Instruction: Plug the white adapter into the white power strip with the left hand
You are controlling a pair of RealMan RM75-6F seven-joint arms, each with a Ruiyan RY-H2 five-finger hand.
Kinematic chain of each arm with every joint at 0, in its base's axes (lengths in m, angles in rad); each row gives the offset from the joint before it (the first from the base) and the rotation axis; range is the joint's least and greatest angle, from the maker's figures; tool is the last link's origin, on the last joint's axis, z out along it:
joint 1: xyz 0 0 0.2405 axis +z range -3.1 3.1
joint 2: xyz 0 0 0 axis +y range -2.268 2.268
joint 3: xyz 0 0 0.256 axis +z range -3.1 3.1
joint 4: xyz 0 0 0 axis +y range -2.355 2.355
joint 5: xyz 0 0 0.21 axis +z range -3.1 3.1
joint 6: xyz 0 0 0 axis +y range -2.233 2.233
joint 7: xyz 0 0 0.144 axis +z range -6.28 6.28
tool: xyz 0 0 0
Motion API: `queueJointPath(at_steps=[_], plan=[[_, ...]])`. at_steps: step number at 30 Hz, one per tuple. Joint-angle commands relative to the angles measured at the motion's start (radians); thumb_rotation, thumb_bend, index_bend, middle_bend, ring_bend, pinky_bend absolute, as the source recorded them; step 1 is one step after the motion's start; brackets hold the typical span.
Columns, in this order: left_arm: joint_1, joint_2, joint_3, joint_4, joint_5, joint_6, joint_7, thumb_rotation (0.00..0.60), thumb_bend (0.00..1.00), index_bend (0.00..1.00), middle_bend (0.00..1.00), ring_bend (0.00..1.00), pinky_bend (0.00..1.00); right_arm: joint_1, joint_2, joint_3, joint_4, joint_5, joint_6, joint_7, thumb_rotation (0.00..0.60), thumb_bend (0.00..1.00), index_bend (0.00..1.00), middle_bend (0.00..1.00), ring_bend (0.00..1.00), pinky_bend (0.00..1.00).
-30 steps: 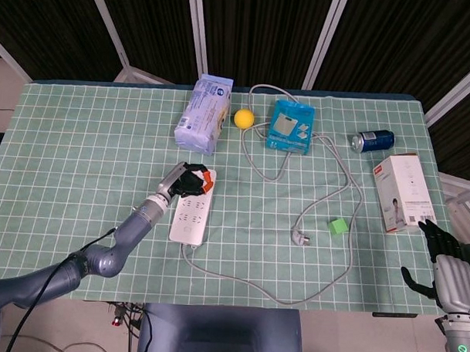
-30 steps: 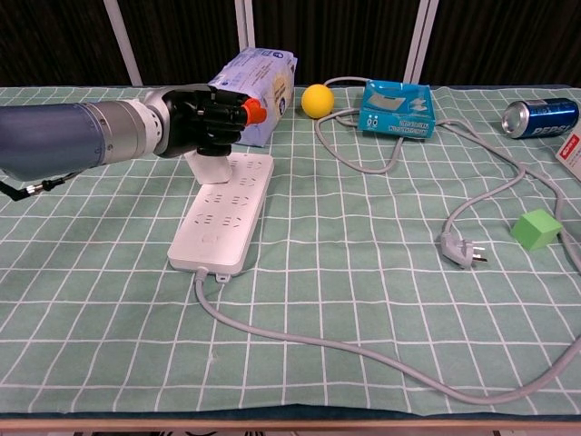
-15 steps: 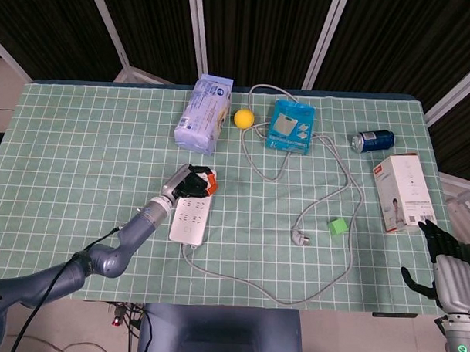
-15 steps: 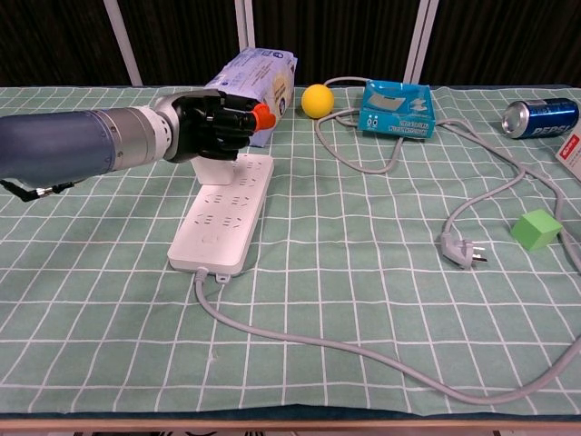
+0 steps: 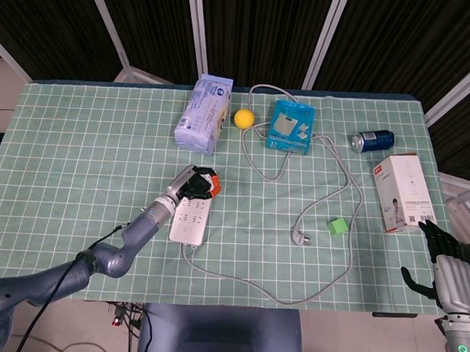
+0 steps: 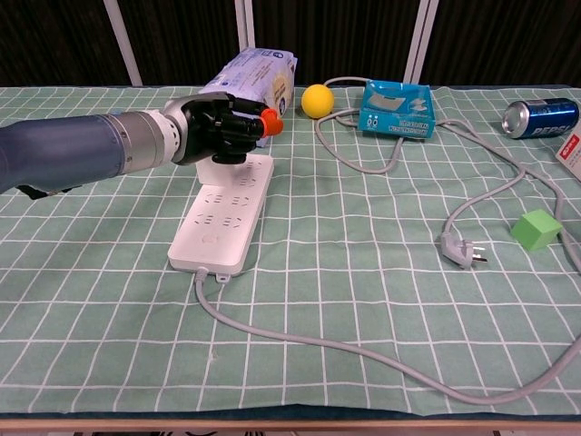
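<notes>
Pressing down on the white adapter, the left hand has its dark fingers curled tight above the adapter's top, with only the lower white body showing beneath them. The adapter sits over the far end of the white power strip, its base at the strip's top face; whether the prongs are seated cannot be told. In the head view the same hand covers the far end of the strip. The strip's grey cable runs off its near end and loops across the green checked tablecloth to a loose plug. At the head view's lower right corner, the right hand hovers over the table near its right edge, fingers apart, holding nothing.
</notes>
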Motion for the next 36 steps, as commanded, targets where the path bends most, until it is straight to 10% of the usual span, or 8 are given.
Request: queueJointPath(at_steps=[1, 14, 21, 30, 36], plan=[[0.002, -0.002, 0.005, 0.004, -0.001, 0.002, -0.002, 0.600, 0.56, 0.83, 1.00, 0.86, 0.96, 0.000, 0.000, 0.001, 0.000, -0.001, 0.002, 0.001, 0.600, 0.40, 0.00, 0.00, 0.00, 0.04], [-0.007, 0.025, -0.008, -0.053, 0.044, 0.087, 0.018, 0.600, 0.50, 0.72, 0.95, 0.76, 0.84, 0.000, -0.001, -0.001, 0.001, -0.006, 0.004, -0.003, 0.600, 0.40, 0.00, 0.00, 0.00, 0.04], [-0.005, 0.122, -0.016, -0.180, 0.079, 0.138, 0.084, 0.600, 0.35, 0.45, 0.51, 0.34, 0.45, -0.001, -0.002, -0.001, 0.006, -0.012, 0.010, -0.008, 0.600, 0.40, 0.00, 0.00, 0.00, 0.04], [0.105, 0.348, 0.110, -0.399, 0.121, 0.300, 0.507, 0.600, 0.05, 0.22, 0.20, 0.08, 0.17, -0.003, -0.008, -0.003, 0.014, -0.023, 0.021, -0.027, 0.600, 0.40, 0.00, 0.00, 0.00, 0.04], [0.266, 0.482, 0.240, -0.567, 0.142, 0.539, 0.916, 0.600, 0.03, 0.06, 0.03, 0.00, 0.09, -0.004, -0.014, -0.004, 0.019, -0.031, 0.032, -0.058, 0.600, 0.40, 0.00, 0.00, 0.00, 0.04]])
